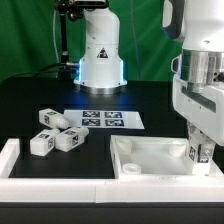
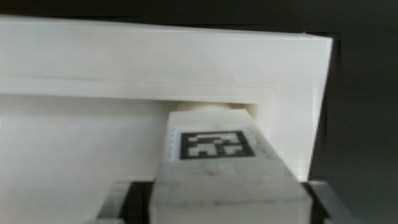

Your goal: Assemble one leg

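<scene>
My gripper (image 1: 200, 152) is shut on a leg (image 1: 201, 153), a white block with a black-and-white tag, and holds it upright over the near right corner of the large white rimmed panel (image 1: 150, 156). In the wrist view the leg (image 2: 217, 160) sits between my two fingers (image 2: 125, 202), its far end at a round corner socket (image 2: 214, 103) of the panel (image 2: 107, 70). I cannot tell whether the leg's end touches the socket. Three more legs (image 1: 56, 131) lie together on the table at the exterior view's left.
The marker board (image 1: 104, 119) lies flat behind the panel. A white rail (image 1: 10, 160) runs along the table's left and front edges. The robot's base (image 1: 100, 55) stands at the back.
</scene>
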### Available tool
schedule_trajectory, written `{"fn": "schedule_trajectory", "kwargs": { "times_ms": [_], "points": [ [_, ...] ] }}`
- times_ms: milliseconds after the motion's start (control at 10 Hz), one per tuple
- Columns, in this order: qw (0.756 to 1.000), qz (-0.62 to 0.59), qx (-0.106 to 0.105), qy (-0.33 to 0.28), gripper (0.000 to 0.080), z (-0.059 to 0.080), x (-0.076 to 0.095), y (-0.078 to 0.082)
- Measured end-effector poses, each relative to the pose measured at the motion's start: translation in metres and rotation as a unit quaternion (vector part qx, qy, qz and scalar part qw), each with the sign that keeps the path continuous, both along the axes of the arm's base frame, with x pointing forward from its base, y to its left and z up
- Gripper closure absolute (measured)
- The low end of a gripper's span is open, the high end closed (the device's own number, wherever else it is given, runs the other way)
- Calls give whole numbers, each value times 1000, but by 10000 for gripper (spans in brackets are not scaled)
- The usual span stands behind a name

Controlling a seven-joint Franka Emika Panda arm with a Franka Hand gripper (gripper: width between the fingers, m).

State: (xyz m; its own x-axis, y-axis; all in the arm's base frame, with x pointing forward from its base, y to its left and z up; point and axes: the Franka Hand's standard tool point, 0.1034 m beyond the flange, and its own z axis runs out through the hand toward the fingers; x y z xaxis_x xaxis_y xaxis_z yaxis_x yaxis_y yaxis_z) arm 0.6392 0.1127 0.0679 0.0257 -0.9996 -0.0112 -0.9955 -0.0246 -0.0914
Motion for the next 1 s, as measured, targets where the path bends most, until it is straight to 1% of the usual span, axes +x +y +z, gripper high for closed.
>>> {"fn": "schedule_trajectory", "kwargs": {
  "times_ms": [200, 300, 400, 500, 600, 700, 900, 1000],
  "points": [
    [999, 33, -3, 0, 515, 0, 0, 0],
    [994, 105, -10, -1, 339, 0, 0, -1],
    [981, 195, -18, -4, 218, 1, 2, -4],
    [960, 280, -26, -8, 218, 2, 4, -4],
    [930, 367, -34, -13, 162, 2, 5, -3],
    [925, 377, -38, -23, 153, 1, 4, 0],
    [899, 434, -47, -22, 153, 0, 3, -2],
    [870, 489, -55, -22, 151, 1, 4, -2]
  ]
}}
